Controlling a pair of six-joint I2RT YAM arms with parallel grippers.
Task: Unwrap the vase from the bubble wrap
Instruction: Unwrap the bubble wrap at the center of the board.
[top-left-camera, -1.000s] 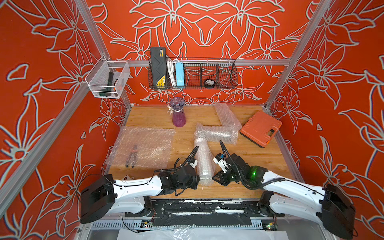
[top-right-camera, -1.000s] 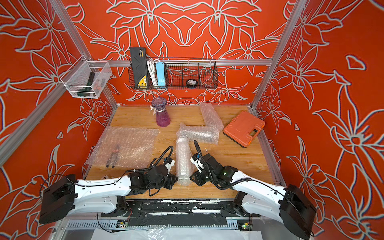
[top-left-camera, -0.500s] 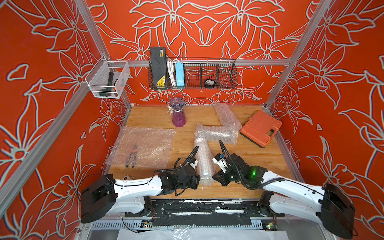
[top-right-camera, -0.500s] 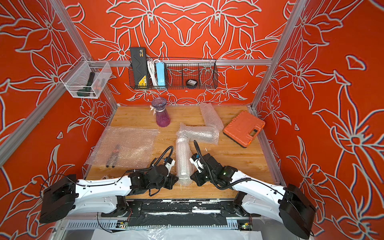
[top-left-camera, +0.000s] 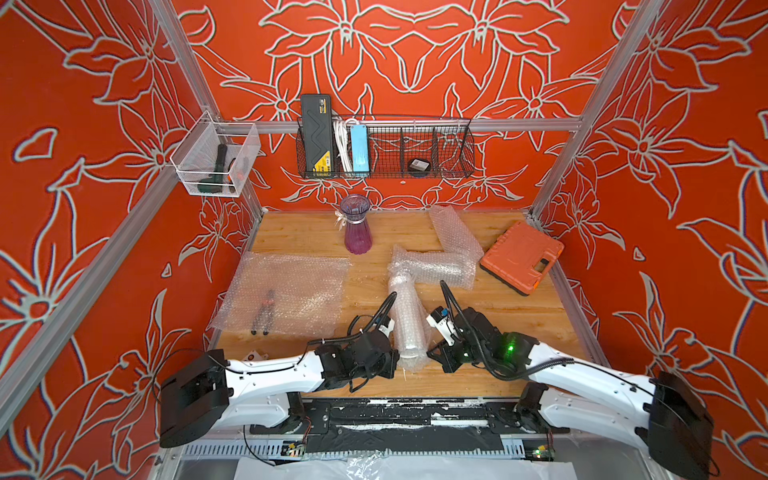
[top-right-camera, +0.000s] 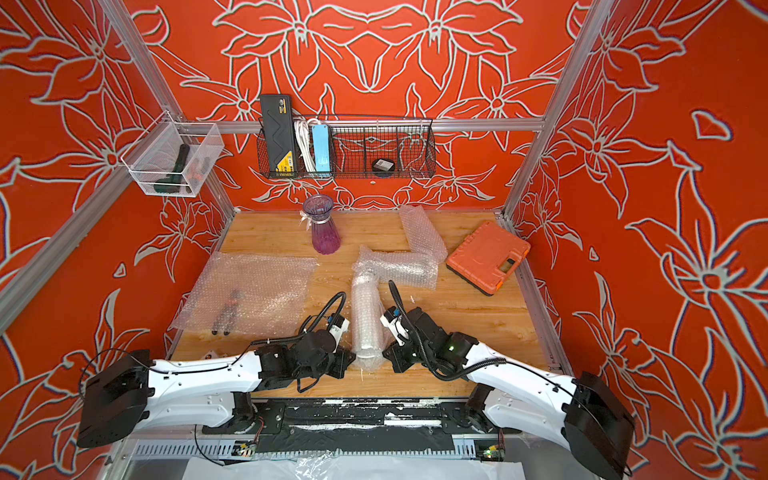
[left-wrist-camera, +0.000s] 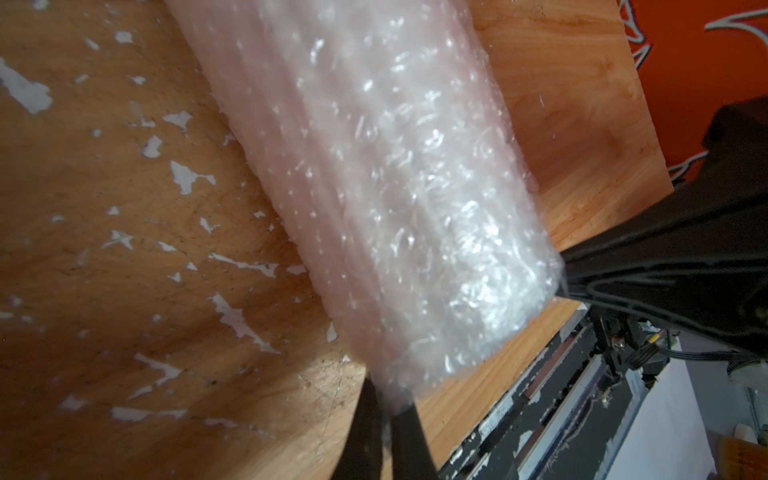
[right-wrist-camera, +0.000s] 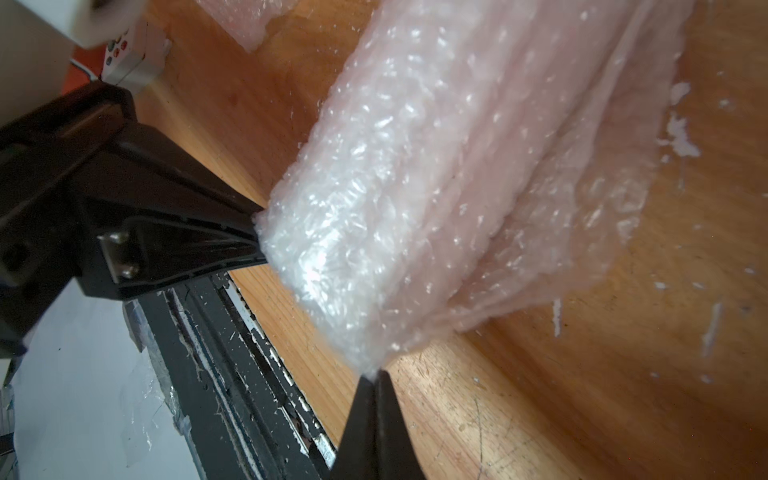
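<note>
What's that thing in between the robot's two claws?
The bubble wrap roll lies between the left gripper and right gripper, each shut on its near end. Both top views show it.

In the lower middle of a top view, the black right gripper (top-left-camera: 429, 358) has come slightly away from the clear, crinkly bubble wrap roll (top-left-camera: 409, 328). Its jaws, apart one second before, are now pressed together on the roll's loose corner.
</note>
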